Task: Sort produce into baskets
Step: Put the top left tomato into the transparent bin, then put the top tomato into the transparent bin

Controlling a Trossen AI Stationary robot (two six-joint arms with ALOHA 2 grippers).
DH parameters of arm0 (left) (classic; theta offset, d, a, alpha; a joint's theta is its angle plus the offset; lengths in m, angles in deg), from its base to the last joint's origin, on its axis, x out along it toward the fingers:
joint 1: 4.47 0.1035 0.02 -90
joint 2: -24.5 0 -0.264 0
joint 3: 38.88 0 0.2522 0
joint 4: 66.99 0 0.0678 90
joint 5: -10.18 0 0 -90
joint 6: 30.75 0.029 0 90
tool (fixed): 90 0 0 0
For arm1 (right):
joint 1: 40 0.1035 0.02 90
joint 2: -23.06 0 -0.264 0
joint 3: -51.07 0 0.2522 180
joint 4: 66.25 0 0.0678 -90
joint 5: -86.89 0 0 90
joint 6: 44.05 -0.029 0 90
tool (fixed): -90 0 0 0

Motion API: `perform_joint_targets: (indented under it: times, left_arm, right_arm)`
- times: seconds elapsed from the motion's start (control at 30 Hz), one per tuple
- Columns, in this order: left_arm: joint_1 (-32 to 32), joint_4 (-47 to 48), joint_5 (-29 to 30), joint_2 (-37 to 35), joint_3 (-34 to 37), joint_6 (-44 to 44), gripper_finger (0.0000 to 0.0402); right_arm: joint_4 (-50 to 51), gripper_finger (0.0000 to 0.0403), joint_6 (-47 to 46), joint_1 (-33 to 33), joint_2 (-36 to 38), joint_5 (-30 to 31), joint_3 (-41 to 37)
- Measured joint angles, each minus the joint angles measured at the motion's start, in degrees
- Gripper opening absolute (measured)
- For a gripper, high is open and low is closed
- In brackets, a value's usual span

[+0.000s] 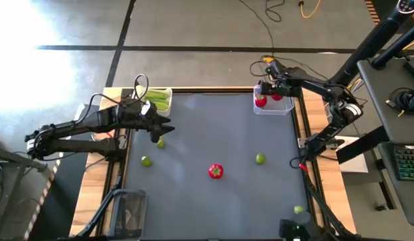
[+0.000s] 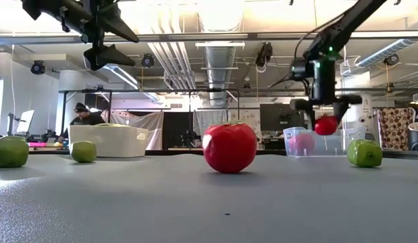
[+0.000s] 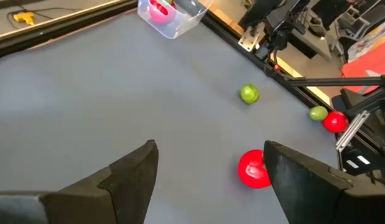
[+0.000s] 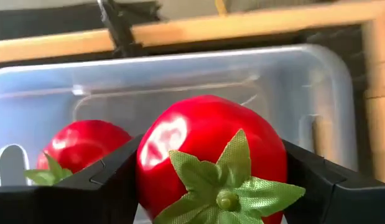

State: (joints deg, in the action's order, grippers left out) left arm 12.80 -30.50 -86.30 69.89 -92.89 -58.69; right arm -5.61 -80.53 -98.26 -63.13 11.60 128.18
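Note:
My right gripper (image 1: 277,90) is shut on a red tomato (image 4: 211,158) with a green top, held just above the clear tub (image 1: 273,106) at the table's far right. A second tomato (image 4: 80,146) lies in that tub. My left gripper (image 1: 164,128) is open and empty, high over the table's left side, near the white tub (image 1: 158,100) that holds green cucumbers. Another red fruit (image 1: 215,171) rests on the mat at the middle. Several round green fruits lie loose on the mat, among them one (image 1: 160,142) just below my left gripper and one (image 1: 260,158) to the right. My right gripper pinches the tomato by its two opposite sides (image 4: 145,174) between its two fingers (image 4: 111,180). The green top faces back toward the wrist. In the low view the fingers point down, and the fruit (image 2: 325,125) hangs clear at the height of the clear tub's rim.
A dark see-through tub (image 1: 130,209) stands at the near left corner. Two more green fruits lie at the left (image 1: 146,161) and near the right front edge (image 1: 298,209). A wooden rim (image 1: 312,167) borders the grey mat. The mat's middle is mostly bare.

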Motion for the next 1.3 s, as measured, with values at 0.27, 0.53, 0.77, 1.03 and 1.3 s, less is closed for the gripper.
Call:
perform_joint_targets:
  times: [0.27, 0.53, 0.77, 1.03, 1.3]
  left_arm:
    - [0.0, 0.0, 0.0, 0.4, 0.0, -1.9, 0.0274]
    - [-0.5, -4.1, -1.7, -1.8, -0.1, -2.4, 0.0274]
    - [-2.5, -9.0, -2.0, -5.7, -0.1, -1.8, 0.0274]
    - [-6.3, -8.3, -2.0, -6.3, -0.1, -0.5, 0.0274]
    - [-7.5, -8.0, -2.0, -4.4, -0.1, 1.9, 0.0274]
  right_arm:
    - [-6.0, 0.0296, 0.5, -3.0, -7.1, -5.9, -1.0]
    - [-6.6, 0.0332, 1.2, -3.1, -13.0, -6.7, 2.6]
    - [-2.0, 0.0365, 3.1, -2.5, -10.7, -5.7, 8.9]
    - [6.3, 0.0368, 7.1, 9.3, -1.5, -2.7, 12.8]
    - [10.6, 0.0368, 1.8, 28.3, 2.1, 3.8, 11.2]
